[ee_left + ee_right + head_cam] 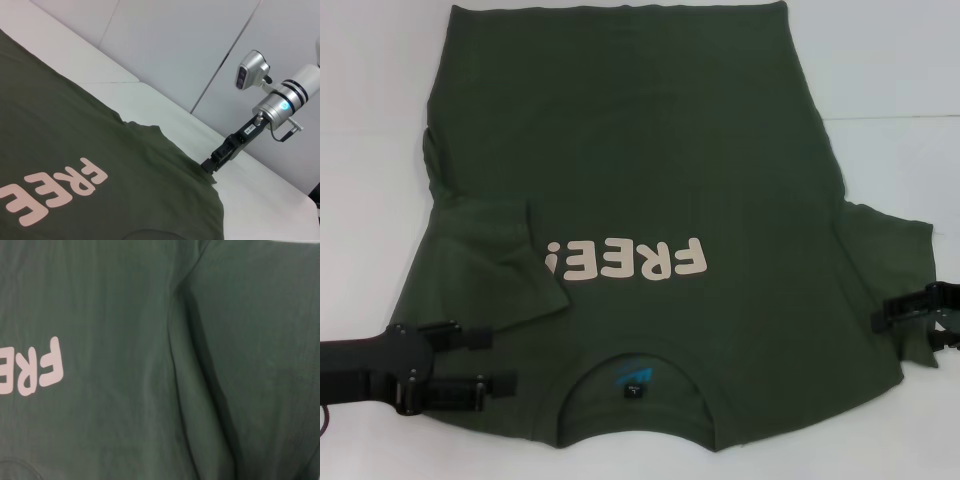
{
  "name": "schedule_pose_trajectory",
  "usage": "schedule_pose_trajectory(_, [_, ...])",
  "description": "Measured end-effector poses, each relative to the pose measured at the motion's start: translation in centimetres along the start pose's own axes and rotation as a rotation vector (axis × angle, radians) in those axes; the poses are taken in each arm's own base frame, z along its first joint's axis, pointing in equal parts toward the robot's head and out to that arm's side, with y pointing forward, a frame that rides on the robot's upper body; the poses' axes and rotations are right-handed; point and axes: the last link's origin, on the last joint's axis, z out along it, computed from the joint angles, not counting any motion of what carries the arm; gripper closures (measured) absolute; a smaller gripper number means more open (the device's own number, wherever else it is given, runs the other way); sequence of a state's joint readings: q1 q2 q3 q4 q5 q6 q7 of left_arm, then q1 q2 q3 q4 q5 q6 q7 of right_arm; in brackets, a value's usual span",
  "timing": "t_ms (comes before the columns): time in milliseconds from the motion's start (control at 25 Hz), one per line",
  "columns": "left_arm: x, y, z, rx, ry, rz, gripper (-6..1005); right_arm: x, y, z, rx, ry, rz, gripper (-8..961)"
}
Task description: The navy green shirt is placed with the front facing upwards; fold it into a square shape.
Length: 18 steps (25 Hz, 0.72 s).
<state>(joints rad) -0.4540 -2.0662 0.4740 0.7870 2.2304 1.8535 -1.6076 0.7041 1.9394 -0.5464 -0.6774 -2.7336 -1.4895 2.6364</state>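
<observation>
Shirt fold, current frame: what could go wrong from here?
1. The left sleeve is already flopped over the navy green shirt front; folding from there may trap a crooked flap.
2. The right gripper sits at the very edge of the right sleeve, so a thin pinch could slip.
3. The left gripper, open, is near the collar; uneven pulls may skew the square.

Colours I see:
Shirt [650, 170] dark olive green, cream "FREE!" lettering [625, 262]; black-and-blue neck label [633, 380]; table [890, 70] white.
</observation>
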Motion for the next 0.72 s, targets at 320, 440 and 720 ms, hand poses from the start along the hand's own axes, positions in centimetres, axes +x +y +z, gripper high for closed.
schedule_pose_trajectory(320, [0.05, -0.02, 0.03, 0.000, 0.000, 0.001, 78, -0.11, -0.02, -0.24, -0.030, -0.022, 0.011, 38])
schedule_pose_trajectory(440, [0.09, -0.02, 0.04, -0.001, 0.000, 0.002, 79, -0.12, -0.11, -0.38, -0.042, -0.032, 0.018, 38])
schedule_pose_trajectory(720, [0.11, -0.02, 0.06, -0.001, 0.000, 0.003, 80, -0.10, -0.18, -0.42, -0.042, -0.034, 0.019, 60])
